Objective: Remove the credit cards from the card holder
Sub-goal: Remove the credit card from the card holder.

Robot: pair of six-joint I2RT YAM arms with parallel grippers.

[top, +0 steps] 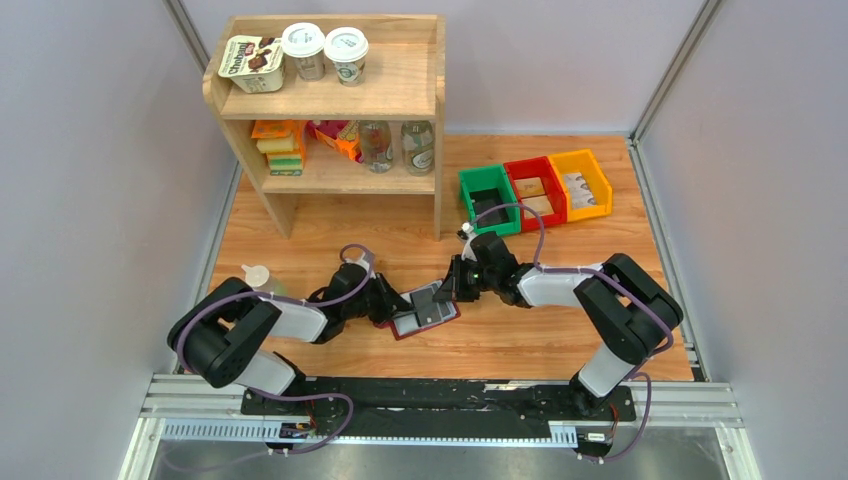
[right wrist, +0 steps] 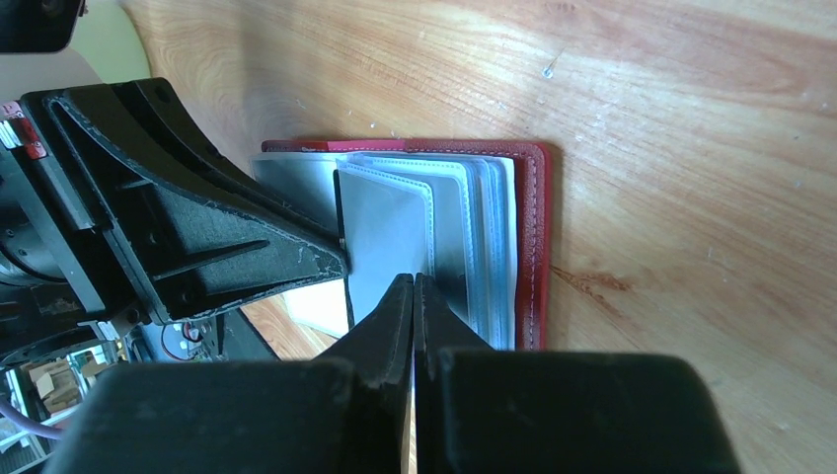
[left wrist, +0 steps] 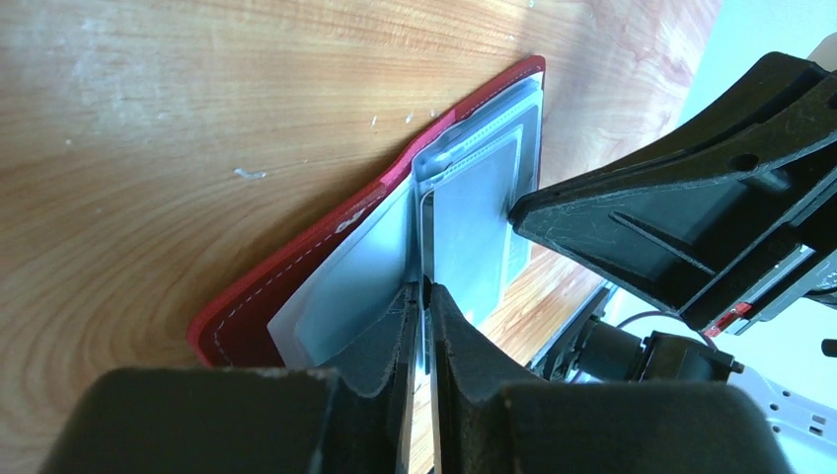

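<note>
The dark-red card holder (top: 432, 316) lies open on the table between both arms, its grey-blue sleeves (right wrist: 484, 237) fanned up. My left gripper (top: 397, 304) comes in from the left and is shut on the edge of one upright sleeve (left wrist: 345, 286); its jaws (left wrist: 424, 288) meet on it. My right gripper (top: 449, 289) comes in from the right and is shut (right wrist: 413, 280) on the opposite edge of the same upright page, where a greyish credit card (right wrist: 380, 232) sits. That card also shows in the left wrist view (left wrist: 474, 227). The two grippers' tips are close together.
A green bin (top: 490, 200), a red bin (top: 535, 190) and a yellow bin (top: 582, 183) stand at the back right. A wooden shelf (top: 330, 110) with cups and bottles stands at the back left. A small white bottle (top: 257, 275) stands by the left arm.
</note>
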